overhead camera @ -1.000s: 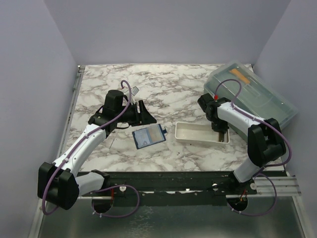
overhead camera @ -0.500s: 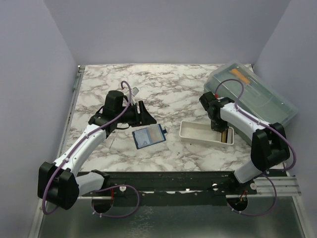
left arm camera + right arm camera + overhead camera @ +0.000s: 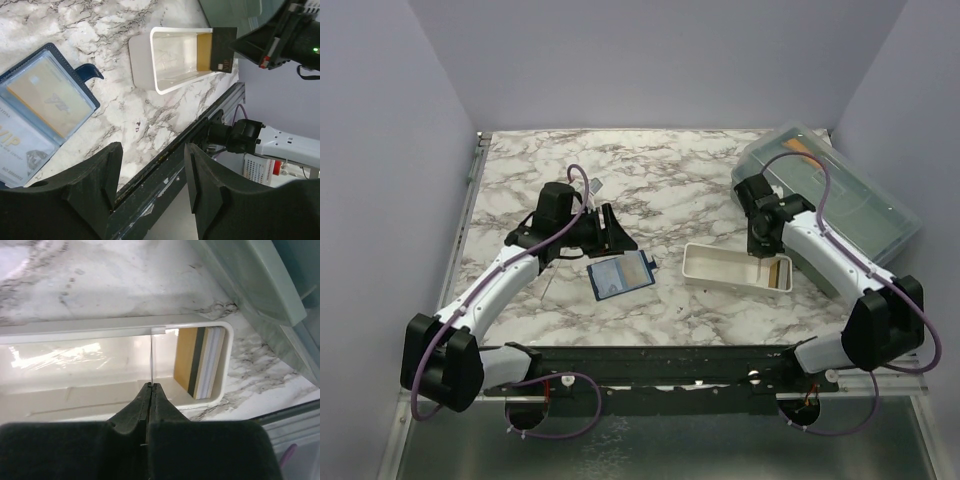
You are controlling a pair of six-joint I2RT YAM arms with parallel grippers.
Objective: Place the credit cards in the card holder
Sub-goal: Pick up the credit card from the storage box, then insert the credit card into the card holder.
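One card (image 3: 223,47), surely light, stiff and slippery, hangs over the tray (image 3: 142,65), pinched by one edge in the tightly closed right gripper (image 3: 150,385), a good place to hold it, while the left gripper (image 3: 150,175) stands open and empty near the open holder (image 3: 620,272).

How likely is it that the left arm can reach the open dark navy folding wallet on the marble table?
Probably yes. The left gripper hangs open close beside the wallet, which lies flat with nothing on top. The right gripper, pinching a thin dark card, is away over the white rectangular tray.
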